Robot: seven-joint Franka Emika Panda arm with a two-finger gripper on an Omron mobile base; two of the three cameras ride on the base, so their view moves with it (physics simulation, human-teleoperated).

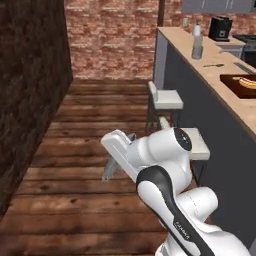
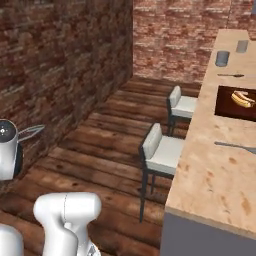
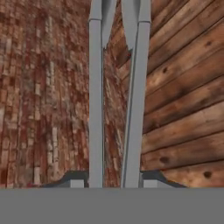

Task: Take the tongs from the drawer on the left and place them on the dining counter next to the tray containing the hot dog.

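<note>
1. In the hand view the gripper (image 3: 112, 181) is closed on the tongs (image 3: 114, 87); its two dark finger tips press against the outer sides of the two grey arms, which run side by side, close together, up and away from the camera.
2. Past the tongs, a brick wall (image 3: 43, 109) lies to one side and plank flooring (image 3: 183, 109) to the other.
3. In the left base view the tongs (image 1: 114, 165) stick out beyond the white arm over the wood floor; the hand itself is visible at the end of the arm.
4. The dining counter (image 2: 220, 165) runs along the right; on it the tray (image 2: 235, 102) holds the hot dog (image 2: 242, 99); two white stools (image 2: 162, 150) stand beside the counter.
</note>
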